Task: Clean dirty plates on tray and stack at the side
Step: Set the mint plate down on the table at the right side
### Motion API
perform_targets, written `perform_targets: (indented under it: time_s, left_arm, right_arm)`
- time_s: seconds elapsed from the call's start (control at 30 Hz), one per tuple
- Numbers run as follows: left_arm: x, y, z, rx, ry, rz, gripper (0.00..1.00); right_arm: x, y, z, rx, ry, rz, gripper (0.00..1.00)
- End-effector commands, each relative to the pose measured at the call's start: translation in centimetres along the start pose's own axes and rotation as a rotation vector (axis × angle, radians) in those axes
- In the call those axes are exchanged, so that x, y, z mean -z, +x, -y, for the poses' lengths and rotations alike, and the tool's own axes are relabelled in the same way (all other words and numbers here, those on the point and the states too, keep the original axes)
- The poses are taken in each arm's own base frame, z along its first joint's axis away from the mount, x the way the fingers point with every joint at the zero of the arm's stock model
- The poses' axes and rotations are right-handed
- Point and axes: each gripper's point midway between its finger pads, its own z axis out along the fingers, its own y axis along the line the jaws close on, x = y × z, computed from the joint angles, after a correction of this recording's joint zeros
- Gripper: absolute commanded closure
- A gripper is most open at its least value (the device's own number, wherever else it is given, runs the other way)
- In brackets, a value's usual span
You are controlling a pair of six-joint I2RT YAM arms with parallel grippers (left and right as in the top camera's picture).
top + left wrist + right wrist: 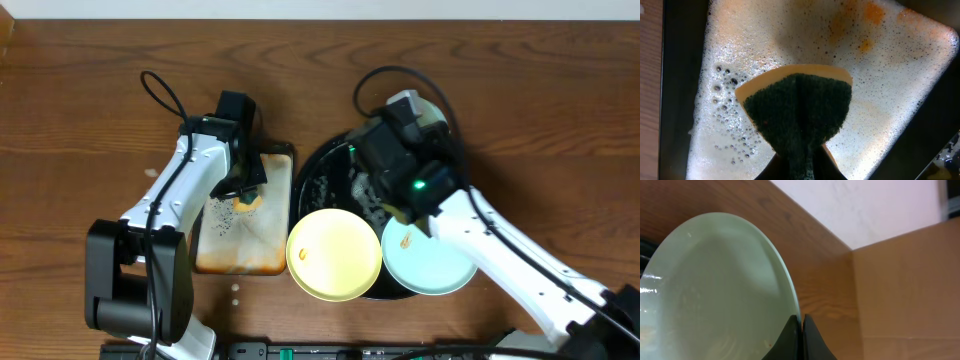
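Pale mint-blue round plastic plate (715,290) pinched at rim by right jaws; left jaws clamp green-yellow sponge (797,110) over foamy rectangular tray (890,100).

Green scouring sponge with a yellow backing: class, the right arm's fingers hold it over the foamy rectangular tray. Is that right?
Not quite. It is the left gripper, not the right, whose fingers hold the green scouring sponge with a yellow backing over the foamy rectangular tray; the left wrist view shows it.

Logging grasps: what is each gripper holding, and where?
Left gripper pinches the sponge by one edge; right gripper clamps a mint plate by its rim.
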Motion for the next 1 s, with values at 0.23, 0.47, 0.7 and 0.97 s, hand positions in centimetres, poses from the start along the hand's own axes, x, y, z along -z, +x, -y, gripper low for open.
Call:
perform_targets:
  time_s: [0.23, 0.47, 0.7, 0.97]
  left_arm:
    - [-0.3, 0.2, -0.3, -0.010, -0.017, -0.008, 0.88]
    - [-0.3, 0.2, -0.3, -0.010, -0.017, -0.008, 0.87]
    - [-0.3, 0.3, -0.3, -0.011, -0.019, -0.011, 0.87]
    - [-0.3, 0.3, -0.3, -0.011, -0.019, -0.011, 0.87]
  right_arm:
    - [0.9, -0.2, 0.9, -0.105, -0.097, 0.018, 0.99]
    - [0.9, -0.1, 1.9, -0.095, -0.035, 0.015, 0.99]
    - [0.1, 0.7, 2.9, -0.168, 0.004, -0.018, 0.99]
    - [-4.7, 5.0, 3.1, -0.461, -0.229, -0.235, 0.99]
